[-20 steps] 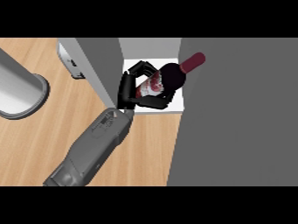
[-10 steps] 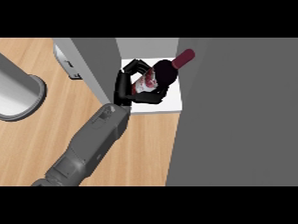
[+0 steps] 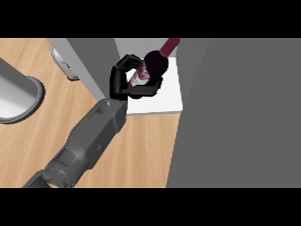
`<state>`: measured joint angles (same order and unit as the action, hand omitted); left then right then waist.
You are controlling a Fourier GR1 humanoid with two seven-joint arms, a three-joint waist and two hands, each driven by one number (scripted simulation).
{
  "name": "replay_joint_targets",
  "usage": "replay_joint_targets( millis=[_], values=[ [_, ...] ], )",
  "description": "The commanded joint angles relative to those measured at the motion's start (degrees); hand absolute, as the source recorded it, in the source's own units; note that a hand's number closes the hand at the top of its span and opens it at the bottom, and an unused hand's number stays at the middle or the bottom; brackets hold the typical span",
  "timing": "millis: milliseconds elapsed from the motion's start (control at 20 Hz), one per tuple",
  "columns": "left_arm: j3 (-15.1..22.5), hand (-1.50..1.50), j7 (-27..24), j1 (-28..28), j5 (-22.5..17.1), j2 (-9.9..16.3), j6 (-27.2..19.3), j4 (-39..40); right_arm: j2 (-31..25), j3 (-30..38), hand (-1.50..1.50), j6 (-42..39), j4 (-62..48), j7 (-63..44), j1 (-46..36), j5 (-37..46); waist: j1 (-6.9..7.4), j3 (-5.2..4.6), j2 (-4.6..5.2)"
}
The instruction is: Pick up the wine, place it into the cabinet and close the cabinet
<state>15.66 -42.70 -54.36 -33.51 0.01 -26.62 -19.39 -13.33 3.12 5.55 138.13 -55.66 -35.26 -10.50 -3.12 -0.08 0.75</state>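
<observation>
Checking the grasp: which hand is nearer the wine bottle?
Left. The left hand has its fingers curled round the wine bottle inside the cabinet; the right hand is not in view.

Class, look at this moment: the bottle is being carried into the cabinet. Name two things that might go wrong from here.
1. The wine bottle is tilted in the robot hand; set down so, it may topple on the white shelf.
2. Its neck sits close to the grey cabinet wall and might knock it.
</observation>
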Motion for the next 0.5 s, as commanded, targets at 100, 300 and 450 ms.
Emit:
replay_joint_targets(
  millis=[100, 300, 450],
  values=[
    [-2.90, 1.50, -1.88, -4.42, -0.57, -0.01, 2.87, 6.89, 0.70, 0.73, -1.50, 0.38, 2.81, -0.83, 1.08, -3.02, -0.06, 0.02, 0.17],
    [-2.87, 1.50, -2.62, -6.94, -0.07, -0.01, -0.40, 8.98, 2.30, -2.59, -1.50, -0.08, 3.94, 1.11, 3.13, -1.02, -0.66, 0.02, 0.36],
    [-3.05, 1.50, -0.86, -10.77, 1.44, 1.06, -6.03, 11.87, 0.76, 0.28, -1.50, -0.88, 5.37, 0.44, 4.55, -2.48, -1.18, 0.09, 0.35]
  ],
)
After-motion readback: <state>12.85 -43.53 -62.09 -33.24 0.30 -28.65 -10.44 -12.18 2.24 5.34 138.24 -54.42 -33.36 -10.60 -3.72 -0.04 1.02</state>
